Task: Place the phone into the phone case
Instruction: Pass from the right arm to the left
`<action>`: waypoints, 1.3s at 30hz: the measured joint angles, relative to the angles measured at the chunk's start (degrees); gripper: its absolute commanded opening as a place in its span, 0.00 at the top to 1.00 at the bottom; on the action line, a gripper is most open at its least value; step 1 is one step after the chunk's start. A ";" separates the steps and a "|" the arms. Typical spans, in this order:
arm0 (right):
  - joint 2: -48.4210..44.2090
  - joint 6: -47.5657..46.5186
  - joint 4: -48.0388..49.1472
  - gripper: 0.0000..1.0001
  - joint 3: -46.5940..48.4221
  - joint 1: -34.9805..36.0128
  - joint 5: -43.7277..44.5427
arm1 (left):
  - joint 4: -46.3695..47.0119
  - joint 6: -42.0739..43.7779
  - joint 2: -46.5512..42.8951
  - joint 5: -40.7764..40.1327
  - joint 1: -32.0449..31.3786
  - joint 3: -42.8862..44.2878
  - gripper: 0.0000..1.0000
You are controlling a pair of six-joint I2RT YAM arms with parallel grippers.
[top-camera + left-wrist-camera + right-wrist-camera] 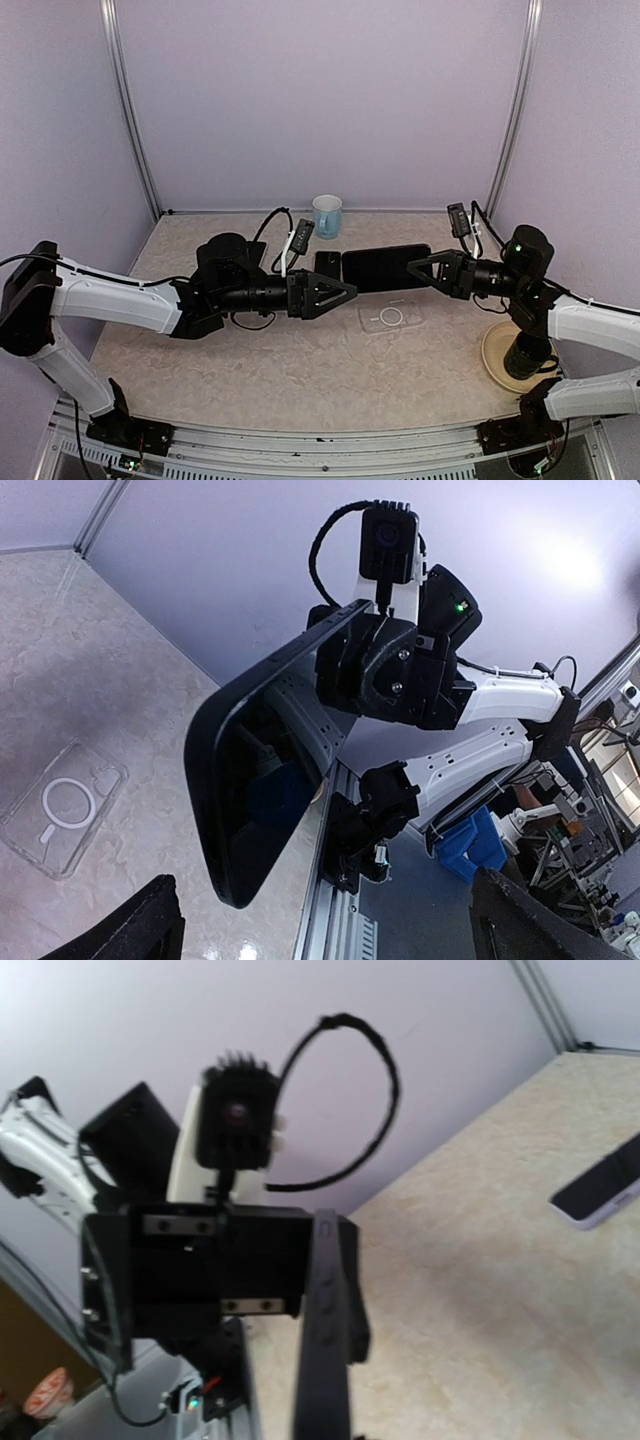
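Note:
The black phone (385,267) hangs in the air over the middle of the table, with my right gripper (412,270) shut on its right end. In the left wrist view the phone (265,770) shows its dark screen, tilted, with the right gripper (385,670) clamped on its far end. My left gripper (352,292) is open, its fingertips (140,925) wide apart, just short of the phone's left end and touching nothing. The clear phone case (392,317) lies flat on the table below the phone, empty; the left wrist view shows the case (62,805) at the left. In the right wrist view the phone (325,1340) is edge-on.
A light blue cup (327,215) stands at the back wall. A small black slab (327,264) lies left of the phone, and a black box (250,250) behind the left arm. A beige plate (500,355) sits at the right under the right arm.

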 measured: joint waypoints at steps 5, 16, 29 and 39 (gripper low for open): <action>2.01 2.49 4.13 1.00 -0.37 0.02 -2.45 | 0.66 -0.07 0.22 0.04 0.11 0.00 0.04; 7.06 5.86 10.51 1.00 -0.92 2.99 -3.80 | 3.48 -0.83 2.10 1.31 0.11 0.02 0.14; 11.87 7.82 15.50 1.00 -0.92 5.14 -4.26 | 6.01 -2.36 2.43 3.67 0.11 0.02 0.37; 12.07 7.82 16.85 1.00 -0.92 5.42 -4.81 | 7.15 -3.50 3.30 4.68 0.48 0.02 0.63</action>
